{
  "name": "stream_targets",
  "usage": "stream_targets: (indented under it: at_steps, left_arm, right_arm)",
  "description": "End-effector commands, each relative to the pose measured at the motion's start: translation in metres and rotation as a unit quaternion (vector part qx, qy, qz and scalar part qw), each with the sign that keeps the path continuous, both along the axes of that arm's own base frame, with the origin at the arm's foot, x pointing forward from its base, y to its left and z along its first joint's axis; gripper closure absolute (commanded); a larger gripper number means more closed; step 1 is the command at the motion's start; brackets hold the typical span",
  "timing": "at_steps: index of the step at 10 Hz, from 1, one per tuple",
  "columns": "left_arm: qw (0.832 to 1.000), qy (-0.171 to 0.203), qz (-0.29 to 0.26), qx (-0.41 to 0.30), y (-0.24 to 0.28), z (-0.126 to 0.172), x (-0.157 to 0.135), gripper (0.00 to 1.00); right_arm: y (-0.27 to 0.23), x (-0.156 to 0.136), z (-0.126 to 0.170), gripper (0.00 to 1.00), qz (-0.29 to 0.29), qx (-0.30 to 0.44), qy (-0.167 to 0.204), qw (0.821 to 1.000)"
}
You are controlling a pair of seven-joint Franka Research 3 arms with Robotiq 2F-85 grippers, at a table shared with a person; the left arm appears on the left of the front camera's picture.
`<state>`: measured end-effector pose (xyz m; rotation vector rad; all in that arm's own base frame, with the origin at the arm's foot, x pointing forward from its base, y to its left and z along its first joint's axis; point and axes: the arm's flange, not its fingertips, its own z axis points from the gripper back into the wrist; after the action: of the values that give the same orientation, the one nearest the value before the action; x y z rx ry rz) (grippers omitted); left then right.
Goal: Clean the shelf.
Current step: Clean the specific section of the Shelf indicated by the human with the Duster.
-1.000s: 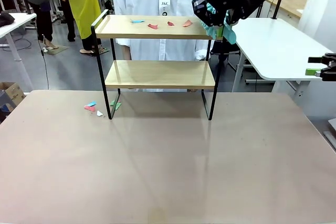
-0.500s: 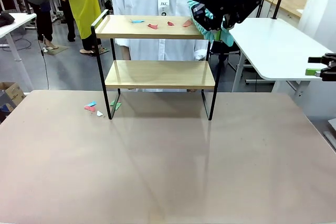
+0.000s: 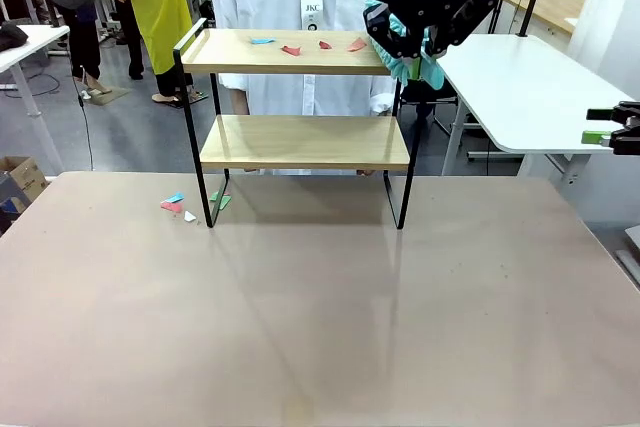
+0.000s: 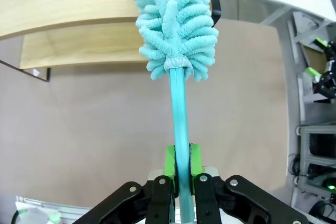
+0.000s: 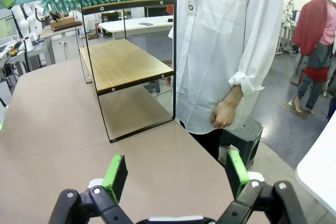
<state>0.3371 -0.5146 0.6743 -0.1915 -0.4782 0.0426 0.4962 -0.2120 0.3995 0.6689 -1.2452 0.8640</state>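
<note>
**Duster at the right end of the shelf top**

Grips the thin handle of a teal duster (image 4: 176,19) between the left fingers (image 4: 172,162), green pads pressed flat on either side of it. Points the handle straight out from the pads to the fluffy head. Holds that head at the right end of the shelf (image 3: 300,142), over the top board; cannot tell whether the fibres touch the wood.

Shows the right fingers (image 3: 596,136) spread wide with nothing between them, well apart from the shelf, out past the worktop's right edge and beside a white side table (image 3: 520,87).

Has the shelf standing upright at the far middle of the worktop (image 3: 300,327), both boards level in the black frame. Carries a few coloured paper scraps (image 3: 305,46) along the top board, left of the duster head, with the lower board bare. Adds more scraps on the worktop (image 3: 180,205) by the shelf's left front leg. Puts a person in a white coat (image 5: 226,40) just behind the shelf, one hand hanging at the side.
</note>
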Motion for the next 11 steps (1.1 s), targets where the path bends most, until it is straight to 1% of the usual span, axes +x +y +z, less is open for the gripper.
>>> stream_targets:
  at_steps: [1, 4, 6, 8, 9, 11]
  left_arm:
    - [1.0, 0.007, -0.001, 0.01, 0.007, 0.003, 0.002, 0.87]
    - [0.997, 0.05, -0.013, 0.058, 0.032, 0.012, 0.012, 0.87]
    - [0.995, 0.075, -0.009, 0.072, 0.057, 0.018, 0.021, 0.87]
    - [0.989, 0.106, -0.004, 0.1, 0.085, 0.014, 0.03, 0.87]
    - [0.987, 0.117, -0.001, 0.107, 0.099, 0.012, 0.031, 0.87]
    - [0.984, 0.124, 0.014, 0.128, 0.13, 0.012, 0.031, 0.87]
  right_arm:
    - [0.002, -0.001, 0.002, 0.0, 0.0, 0.0, -0.002, 1.0]
    - [0.002, -0.001, 0.002, 0.0, 0.0, 0.0, -0.002, 1.0]
    - [0.002, -0.001, 0.002, 0.0, 0.0, 0.0, -0.002, 1.0]
    - [0.002, -0.001, 0.002, 0.0, 0.0, 0.0, -0.002, 1.0]
    - [0.002, -0.001, 0.002, 0.0, 0.0, 0.0, -0.002, 1.0]
    - [0.002, -0.001, 0.002, 0.0, 0.0, 0.0, -0.002, 1.0]
